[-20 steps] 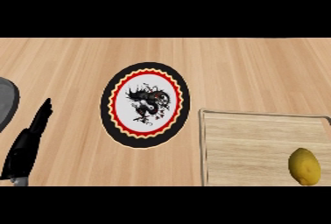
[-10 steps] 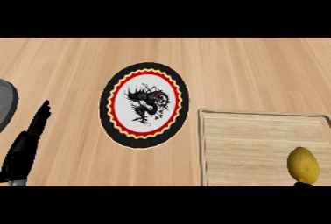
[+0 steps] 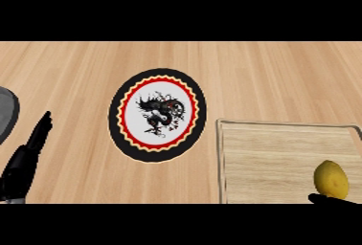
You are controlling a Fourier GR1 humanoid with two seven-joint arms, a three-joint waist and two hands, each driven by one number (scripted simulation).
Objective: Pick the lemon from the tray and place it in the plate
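The yellow lemon (image 3: 331, 179) lies in the near right part of the pale wooden tray (image 3: 276, 153), at the right of the head view. Left of the tray, the round plate (image 3: 157, 115) rests on the counter, black-rimmed with a red and yellow ring and a dragon drawing on its white centre. A small black part of my right hand (image 3: 332, 200) shows at the lower edge, just below the lemon and touching or almost touching it. My left hand (image 3: 27, 160) rests open at the lower left, fingers straight and pointing up, far from the lemon.
A grey round object (image 3: 5, 115) is cut off by the left edge, just above my left hand. Bare wooden counter (image 3: 268, 72) stretches behind the plate and tray.
A black tip of my right hand has come up into view under the lemon. The left hand, plate, tray and lemon have stayed where they were.
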